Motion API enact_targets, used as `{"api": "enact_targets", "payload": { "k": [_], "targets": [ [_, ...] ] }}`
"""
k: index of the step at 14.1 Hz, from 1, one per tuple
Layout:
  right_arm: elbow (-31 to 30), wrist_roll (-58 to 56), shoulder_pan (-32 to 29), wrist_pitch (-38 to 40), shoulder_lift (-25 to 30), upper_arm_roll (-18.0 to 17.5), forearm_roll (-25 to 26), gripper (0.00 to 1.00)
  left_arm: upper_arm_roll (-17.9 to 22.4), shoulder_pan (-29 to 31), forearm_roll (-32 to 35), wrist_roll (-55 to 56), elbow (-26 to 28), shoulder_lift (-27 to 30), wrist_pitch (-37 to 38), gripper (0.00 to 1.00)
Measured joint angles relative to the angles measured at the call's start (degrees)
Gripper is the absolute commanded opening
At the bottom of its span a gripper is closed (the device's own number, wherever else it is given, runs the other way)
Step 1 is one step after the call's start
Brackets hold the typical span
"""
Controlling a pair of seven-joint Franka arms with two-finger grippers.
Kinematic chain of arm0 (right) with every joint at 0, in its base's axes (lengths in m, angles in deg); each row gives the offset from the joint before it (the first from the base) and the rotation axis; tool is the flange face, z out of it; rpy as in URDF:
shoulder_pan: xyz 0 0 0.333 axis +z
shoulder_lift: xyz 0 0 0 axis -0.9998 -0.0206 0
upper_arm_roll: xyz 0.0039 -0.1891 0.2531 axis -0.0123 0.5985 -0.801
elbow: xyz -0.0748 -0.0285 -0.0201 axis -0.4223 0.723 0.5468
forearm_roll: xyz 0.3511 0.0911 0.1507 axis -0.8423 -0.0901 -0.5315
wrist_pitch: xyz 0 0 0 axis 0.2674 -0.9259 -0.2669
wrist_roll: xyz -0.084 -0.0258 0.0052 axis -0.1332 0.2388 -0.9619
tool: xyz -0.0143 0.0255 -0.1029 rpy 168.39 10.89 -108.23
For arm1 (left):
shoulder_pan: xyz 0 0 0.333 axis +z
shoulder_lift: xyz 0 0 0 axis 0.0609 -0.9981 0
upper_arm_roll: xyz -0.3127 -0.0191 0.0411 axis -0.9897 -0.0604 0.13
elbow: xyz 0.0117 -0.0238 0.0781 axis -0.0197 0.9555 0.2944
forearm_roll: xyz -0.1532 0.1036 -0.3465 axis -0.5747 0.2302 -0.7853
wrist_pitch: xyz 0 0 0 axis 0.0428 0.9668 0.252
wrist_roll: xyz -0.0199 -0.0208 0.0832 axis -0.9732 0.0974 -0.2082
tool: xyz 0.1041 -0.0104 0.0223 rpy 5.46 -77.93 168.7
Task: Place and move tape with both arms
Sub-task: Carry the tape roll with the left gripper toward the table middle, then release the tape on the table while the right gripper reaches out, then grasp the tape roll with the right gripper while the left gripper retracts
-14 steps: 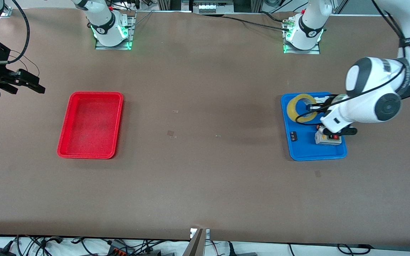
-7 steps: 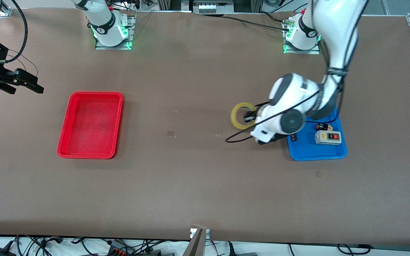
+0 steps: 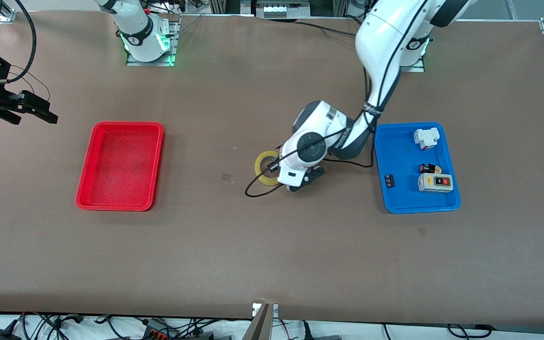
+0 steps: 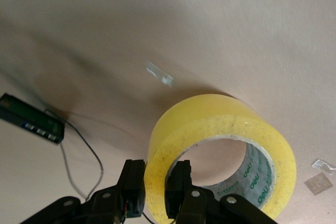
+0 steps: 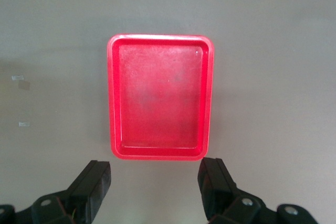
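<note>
The tape (image 3: pixel 263 168) is a translucent yellow ring, held flat over the middle of the table, between the red tray (image 3: pixel 128 124) and the blue tray (image 3: pixel 402 156). My left gripper (image 3: pixel 274 166) is shut on its wall, one finger inside the hole and one outside. In the left wrist view the tape (image 4: pixel 220 119) shows at the lower right beside my left gripper (image 4: pixel 156 187). My right gripper (image 3: pixel 36 111) waits open and empty over the right arm's end of the table. The right wrist view shows my right gripper (image 5: pixel 155 190) with the red tray (image 5: pixel 160 38) below it.
The blue tray holds a white switch box (image 3: pixel 426 138), a grey switch box (image 3: pixel 435 182) and two small dark parts (image 3: pixel 389 180). A black cable loop (image 3: pixel 253 191) hangs from the left arm near the table. Small tape scraps (image 3: pixel 227 178) lie on the table.
My left gripper has carried the tape out of the blue tray toward the middle of the table, nearer the red tray. The right arm has barely moved.
</note>
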Motion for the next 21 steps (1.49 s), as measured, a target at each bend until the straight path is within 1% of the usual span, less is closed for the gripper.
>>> {"api": "enact_targets", "payload": {
  "k": [1, 4, 6, 9, 11, 13, 15, 17, 18, 19, 21],
  "targets": [
    [0.1, 0.0, 0.0, 0.3, 0.0, 0.0, 0.0, 1.00, 0.0, -0.8, 0.0, 0.5, -0.1, -0.4, -0.7, 1.00],
    [0.4, 0.0, 0.0, 0.5, 0.0, 0.0, 0.0, 1.00, 0.3, -1.1, 0.0, 0.7, -1.3, -0.4, -0.7, 1.00],
    [0.4, 0.0, 0.0, 0.6, -0.4, 0.0, 0.0, 1.00, 1.5, -0.5, 0.0, 0.7, -2.4, 0.7, 1.2, 1.00],
    [0.4, -0.1, 0.5, 0.6, -2.0, -0.4, -0.1, 1.00, 3.7, 3.2, 0.4, 0.7, -3.8, 6.5, 11.3, 1.00],
    [0.4, -0.2, 1.7, 0.7, -4.4, -0.6, -0.3, 1.00, 4.1, 8.1, 3.8, 0.4, -3.7, 11.4, 18.0, 1.00],
    [0.4, -0.2, 3.9, 0.2, -7.8, -0.9, -2.2, 1.00, 4.1, 12.1, 7.3, -1.3, -3.0, 14.6, 22.4, 1.00],
    [0.4, -0.2, 8.0, -3.5, -11.5, -1.1, -4.0, 1.00, 4.2, 15.3, 8.6, -9.0, -1.4, 16.4, 25.1, 1.00],
    [0.6, 0.1, 14.2, -8.8, -15.7, -1.4, -4.2, 1.00, 4.4, 18.9, 8.8, -19.1, 1.1, 18.8, 27.5, 1.00],
    [1.4, 0.9, 17.5, -11.2, -18.3, -1.5, -4.2, 1.00, 4.4, 21.1, 8.9, -24.5, 2.9, 20.9, 28.6, 1.00],
    [3.0, 2.8, 20.6, -12.6, -21.2, -1.5, -4.2, 1.00, 4.5, 23.5, 8.9, -29.8, 4.8, 23.5, 29.9, 1.00],
    [8.3, 7.6, 25.5, -14.0, -27.7, -1.6, -4.2, 1.00, 4.5, 27.8, 9.8, -39.0, 8.4, 29.3, 32.5, 1.00]
  ]
}}
